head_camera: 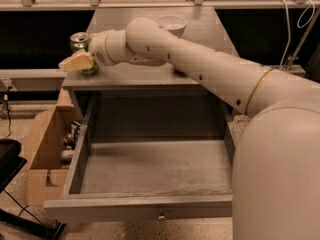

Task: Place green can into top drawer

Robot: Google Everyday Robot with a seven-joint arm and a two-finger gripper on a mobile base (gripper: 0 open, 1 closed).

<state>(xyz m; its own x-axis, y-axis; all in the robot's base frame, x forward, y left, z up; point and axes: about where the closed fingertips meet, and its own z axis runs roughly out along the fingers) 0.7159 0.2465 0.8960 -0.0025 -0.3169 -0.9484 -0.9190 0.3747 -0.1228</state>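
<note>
The green can [80, 42] stands upright at the front left corner of the grey cabinet top [145, 74], its silver top showing. My gripper [79, 63] reaches across from the right and sits right in front of the can, its tan fingers [75, 62] covering the can's lower part. The top drawer [150, 171] is pulled wide open below, its grey bottom bare, with a small metal knob [161, 215] on the front panel.
A white bowl [171, 23] stands at the back of the cabinet top. My arm [210, 69] hides the spot where the red apple stood. A tan cardboard box [42, 154] with cans inside sits on the floor at the left. A black object [10, 164] is at far left.
</note>
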